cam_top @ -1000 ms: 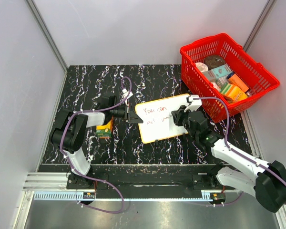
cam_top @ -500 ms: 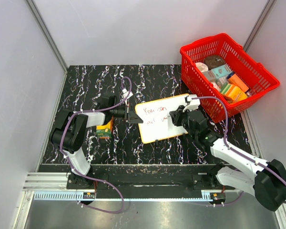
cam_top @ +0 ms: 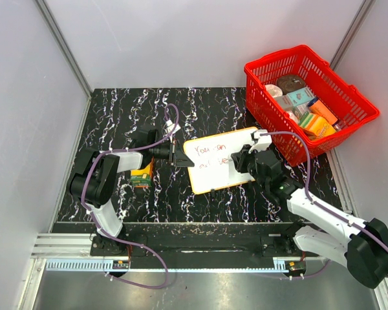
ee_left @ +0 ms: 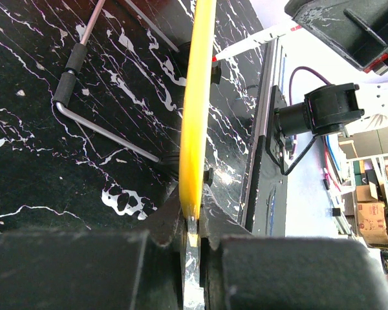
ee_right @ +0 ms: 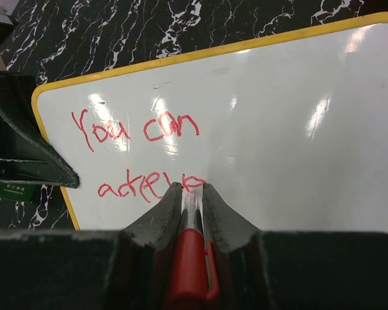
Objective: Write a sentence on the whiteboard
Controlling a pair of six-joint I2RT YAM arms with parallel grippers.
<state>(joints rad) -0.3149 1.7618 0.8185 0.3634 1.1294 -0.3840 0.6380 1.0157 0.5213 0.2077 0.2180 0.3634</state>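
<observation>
The whiteboard (cam_top: 220, 161) is tilted up above the black marbled table, white with a thin yellow rim. It also shows in the right wrist view (ee_right: 278, 116) and edge-on in the left wrist view (ee_left: 197, 110). The sentence (ee_right: 142, 155) is red marker words in two lines, "You can" above a second partial word. My left gripper (cam_top: 180, 157) is shut on the board's left rim (ee_left: 193, 223). My right gripper (cam_top: 240, 157) is shut on a red marker (ee_right: 191, 258), its tip touching the board at the end of the second line.
A red basket (cam_top: 310, 97) full of packaged goods stands at the back right, close to the board's right corner. A small orange and green box (cam_top: 141, 175) lies left of the board under the left arm. Grey walls enclose the table.
The right gripper has shifted slightly to the right along the second line, and the red writing there has grown a little. The left gripper and the board have not moved.
</observation>
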